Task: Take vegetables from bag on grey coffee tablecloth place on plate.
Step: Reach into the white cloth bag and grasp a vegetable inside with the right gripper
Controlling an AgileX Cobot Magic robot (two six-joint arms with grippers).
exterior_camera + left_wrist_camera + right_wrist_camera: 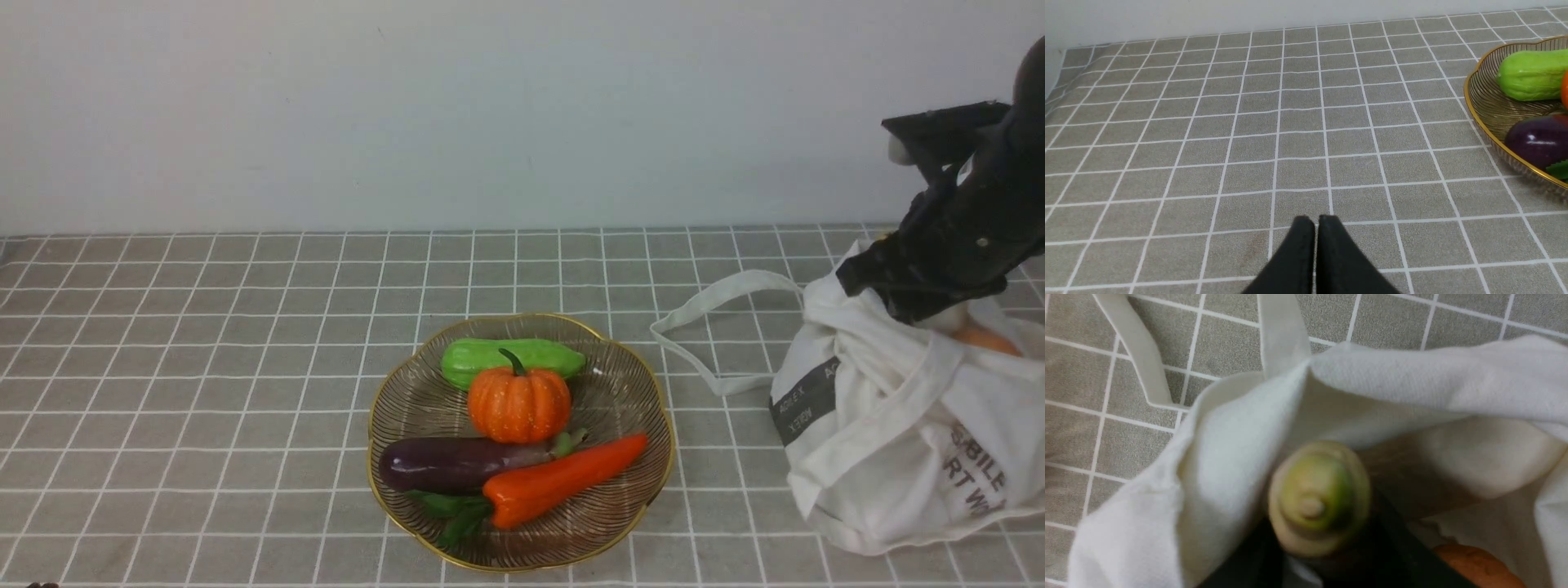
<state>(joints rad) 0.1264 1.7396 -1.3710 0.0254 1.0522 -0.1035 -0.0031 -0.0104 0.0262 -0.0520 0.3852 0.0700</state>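
The white bag (890,433) slumps at the right of the grey coffee tablecloth (204,367). My right gripper (931,314) reaches into its mouth. In the right wrist view its dark fingers (1392,547) stand apart on either side of a pale cream-and-green vegetable (1318,498), whose end faces the camera. An orange vegetable (1478,567) lies deeper in the bag (1229,457). The plate (392,482) holds a green gourd (510,358), a pumpkin (518,404), a purple eggplant (457,463) and a carrot (563,480). My left gripper (1314,218) is shut over bare cloth, left of the plate (1474,102).
A long white strap (710,310) loops out from the bag toward the plate. A pale wall runs along the back of the table. The cloth's left edge folds up at the wall (1057,94).
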